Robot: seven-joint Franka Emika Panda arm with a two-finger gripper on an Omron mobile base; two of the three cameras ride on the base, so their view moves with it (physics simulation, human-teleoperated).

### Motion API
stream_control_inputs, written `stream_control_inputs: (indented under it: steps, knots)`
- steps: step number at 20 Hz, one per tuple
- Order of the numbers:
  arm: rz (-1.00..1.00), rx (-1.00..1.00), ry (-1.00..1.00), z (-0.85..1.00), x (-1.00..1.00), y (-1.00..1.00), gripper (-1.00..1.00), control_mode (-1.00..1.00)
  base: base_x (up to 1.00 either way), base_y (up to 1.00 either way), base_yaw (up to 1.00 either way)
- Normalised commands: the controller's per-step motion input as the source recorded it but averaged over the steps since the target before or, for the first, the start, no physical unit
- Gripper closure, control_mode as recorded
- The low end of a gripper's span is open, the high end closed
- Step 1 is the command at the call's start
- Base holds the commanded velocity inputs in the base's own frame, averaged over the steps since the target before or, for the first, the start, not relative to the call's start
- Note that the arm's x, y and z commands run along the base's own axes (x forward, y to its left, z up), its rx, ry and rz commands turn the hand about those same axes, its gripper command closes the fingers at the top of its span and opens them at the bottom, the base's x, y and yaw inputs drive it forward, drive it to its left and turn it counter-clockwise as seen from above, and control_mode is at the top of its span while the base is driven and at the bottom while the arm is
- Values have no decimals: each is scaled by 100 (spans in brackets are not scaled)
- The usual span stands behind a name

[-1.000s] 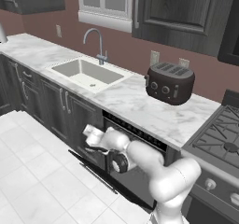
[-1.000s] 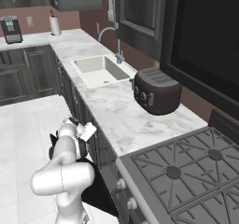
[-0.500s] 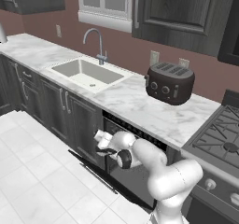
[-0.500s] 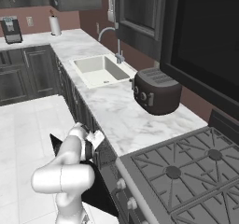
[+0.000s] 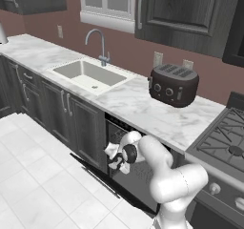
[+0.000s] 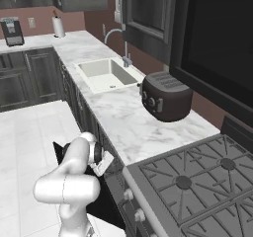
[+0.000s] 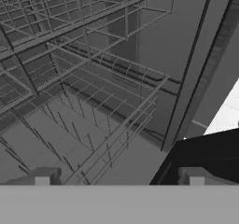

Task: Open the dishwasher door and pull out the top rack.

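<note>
The dishwasher door (image 5: 102,178) is dropped open, hanging low out in front of the cabinets as a flat black panel just above the white tile floor (image 5: 33,175), under the marble counter (image 5: 138,106) between the sink (image 5: 88,75) and the stove (image 5: 224,137). You can see it from the other side too, as a dark slab (image 6: 106,201) behind the arm. The gripper (image 5: 116,157) is just in front of the dishwasher opening at upper-rack height, fingers spread apart with nothing pinched between them; the two fingertips (image 7: 44,176) sit wide at the bottom of the hand view. Straight ahead of them is wire rack grid, with the top rack (image 7: 51,27) running across the upper part of that view, inside the tub as far as I can tell. A black toaster (image 5: 174,84) sits on the counter right above the dishwasher, and the faucet (image 5: 98,44) is behind the sink.
</note>
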Motion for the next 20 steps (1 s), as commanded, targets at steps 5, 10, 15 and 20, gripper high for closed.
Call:
stream_control_inputs:
  steps: [5,10,15,20]
  knots:
    - [11,-4,49,1,54,0,-100,-100,0,0,0]
    - [4,-19,23,35,38,0,-100,-100,0,0,0]
    - [0,-28,7,67,45,0,-100,-100,0,0,0]
    - [0,-26,8,48,41,0,-100,-100,0,0,0]
